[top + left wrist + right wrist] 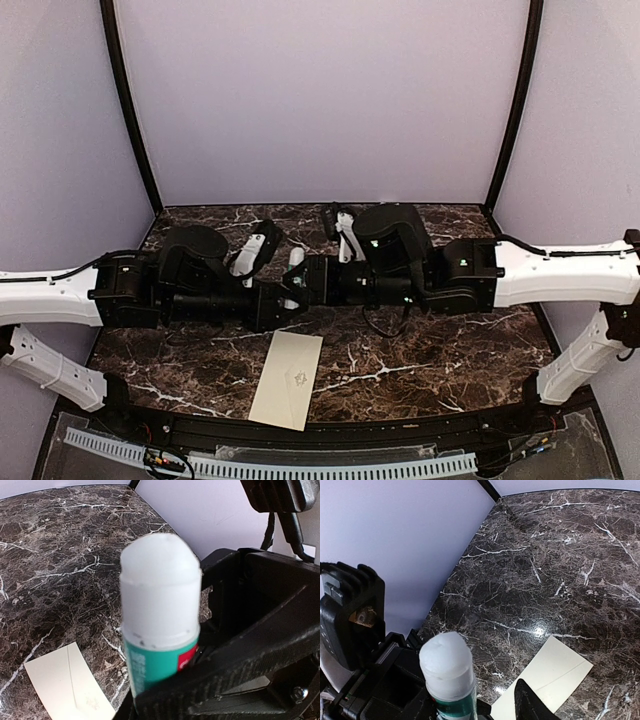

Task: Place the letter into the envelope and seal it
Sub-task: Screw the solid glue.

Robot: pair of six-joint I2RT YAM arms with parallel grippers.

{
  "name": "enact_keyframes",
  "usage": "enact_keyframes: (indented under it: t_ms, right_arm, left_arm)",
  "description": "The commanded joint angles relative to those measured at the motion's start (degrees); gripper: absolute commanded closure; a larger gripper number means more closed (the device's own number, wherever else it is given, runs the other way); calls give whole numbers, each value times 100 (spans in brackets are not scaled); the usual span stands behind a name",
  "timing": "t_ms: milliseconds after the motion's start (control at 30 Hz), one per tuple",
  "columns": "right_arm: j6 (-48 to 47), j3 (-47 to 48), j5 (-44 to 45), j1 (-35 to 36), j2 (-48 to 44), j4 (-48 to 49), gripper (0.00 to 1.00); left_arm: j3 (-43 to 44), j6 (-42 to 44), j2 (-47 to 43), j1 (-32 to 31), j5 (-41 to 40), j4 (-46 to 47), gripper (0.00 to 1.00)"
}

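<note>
The cream envelope [288,378] lies flat on the marble table near the front edge, flap shut, with a faint emblem on its face. It also shows in the left wrist view [65,685] and the right wrist view [555,675]. No separate letter sheet shows. My left gripper [287,293] is shut on a glue stick [296,262] with a teal body and white cap [160,595], held upright above the table behind the envelope. My right gripper [318,278] is right beside the stick [447,675]. Its visible finger [527,702] stands apart from the stick, so it is open.
Both arms meet at the table's middle, wrists almost touching. The dark marble table [420,350] is walled by lilac panels at the back and sides. A perforated rail [300,465] runs along the front edge.
</note>
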Motion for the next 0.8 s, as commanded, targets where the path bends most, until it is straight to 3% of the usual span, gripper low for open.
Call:
enact_keyframes:
  t_ms: [0, 100, 267, 467, 767]
  right_arm:
    - [92, 198, 87, 34, 142, 151, 53]
    - [119, 172, -2, 35, 166, 276, 59]
    - [123, -59, -247, -36, 22, 644, 100]
    - [-94, -865, -1213, -252, -608, 1831, 100]
    - [-316, -1619, -2982, -541, -1301, 3389, 100]
  left_arm:
    - [-48, -21, -25, -16, 20, 108, 100]
    - [-49, 4, -10, -15, 119, 109, 100]
    - [-82, 63, -38, -15, 267, 86, 100]
    - [-329, 59, -340, -15, 1048, 737, 100]
    - [-569, -79, -538, -7, 2887, 2043, 100]
